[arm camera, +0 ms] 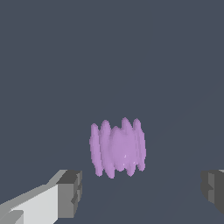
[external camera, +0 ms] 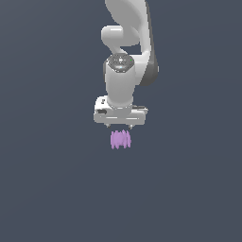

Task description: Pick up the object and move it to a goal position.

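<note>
Object (external camera: 120, 139) sits just below the wide-spread tool (external camera: 119, 125), untouched.

The exterior view looks from off the arm and somewhat above, facing the white arm (external camera: 125, 71) head-on; the arm comes down from twelve o'clock and ends near the picture's middle, with plain dark ground filling the rest. It stands well back, so the whole hand and several links fit in. The wrist view sits on the hand and looks out past the gripper (arm camera: 142, 192), whose two dark fingertips (arm camera: 70, 192) show at about seven and four o'clock, spread well apart. It is much nearer to the ground. Both views share the pale purple object (external camera: 120, 139) (arm camera: 117, 148), small at the exterior view's centre and large in the wrist view.
</note>
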Controlling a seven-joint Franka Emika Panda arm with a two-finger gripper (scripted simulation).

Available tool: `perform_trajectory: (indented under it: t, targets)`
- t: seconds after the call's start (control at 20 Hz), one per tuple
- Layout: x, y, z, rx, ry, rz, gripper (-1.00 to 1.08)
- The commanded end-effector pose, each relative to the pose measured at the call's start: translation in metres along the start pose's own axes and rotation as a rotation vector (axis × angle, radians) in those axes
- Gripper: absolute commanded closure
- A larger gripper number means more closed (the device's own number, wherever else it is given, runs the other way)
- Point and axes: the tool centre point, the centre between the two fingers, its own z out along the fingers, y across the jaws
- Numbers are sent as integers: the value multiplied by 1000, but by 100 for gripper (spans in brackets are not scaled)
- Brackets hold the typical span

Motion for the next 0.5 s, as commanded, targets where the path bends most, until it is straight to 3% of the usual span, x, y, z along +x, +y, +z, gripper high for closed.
perform_trajectory:
  t: [0.0,0.45]
  targets:
    - [0,0,0,0,0,0,-92]
    - [11,10,-12,-25,24,-2,-92]
